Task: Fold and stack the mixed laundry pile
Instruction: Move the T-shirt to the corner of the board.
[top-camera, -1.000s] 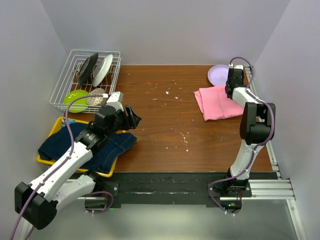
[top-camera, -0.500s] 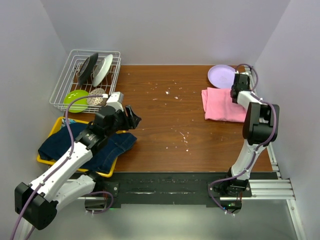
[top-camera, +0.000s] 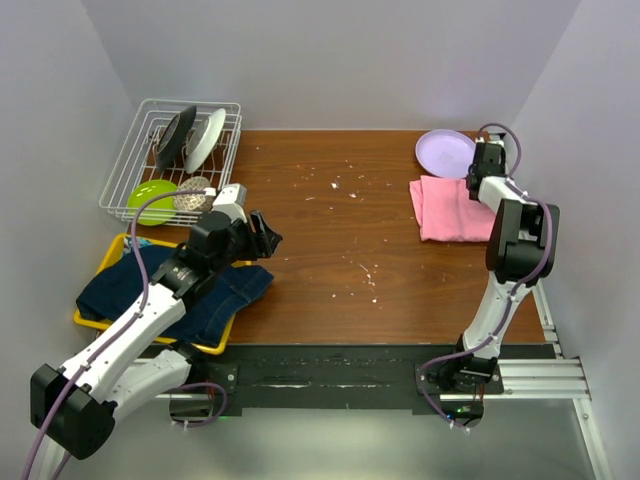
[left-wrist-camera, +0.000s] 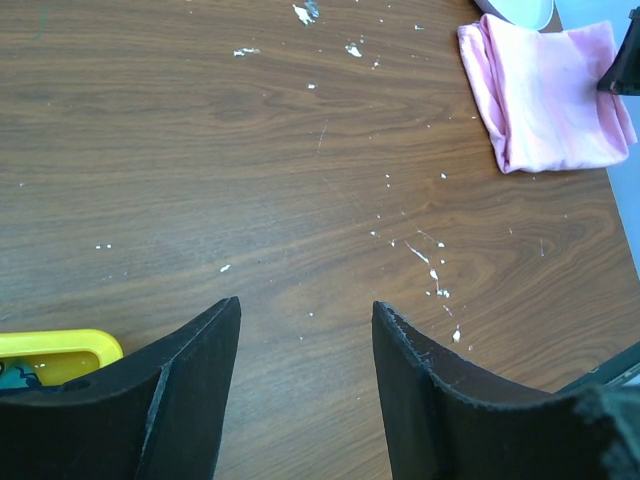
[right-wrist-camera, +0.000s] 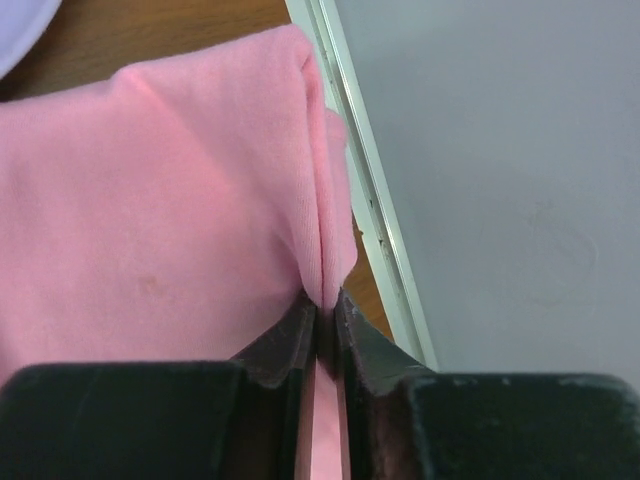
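Pinched tight onto the pink shirt (right-wrist-camera: 150, 220) with the right tool (right-wrist-camera: 325, 310) at the tabletop's (top-camera: 330, 240) far right corner, probably parking it as the stack base. Gaping wide on the left tool (left-wrist-camera: 305, 320), hovering by the denim (top-camera: 100, 292) near the left edge.

The right hand (top-camera: 486, 178) has dragged the pink T-shirt (top-camera: 450, 208) farther to the right.

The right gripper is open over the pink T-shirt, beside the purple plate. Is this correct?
No. The right gripper is shut on a fold of the pink T-shirt, beside the purple plate; the right wrist view shows it.
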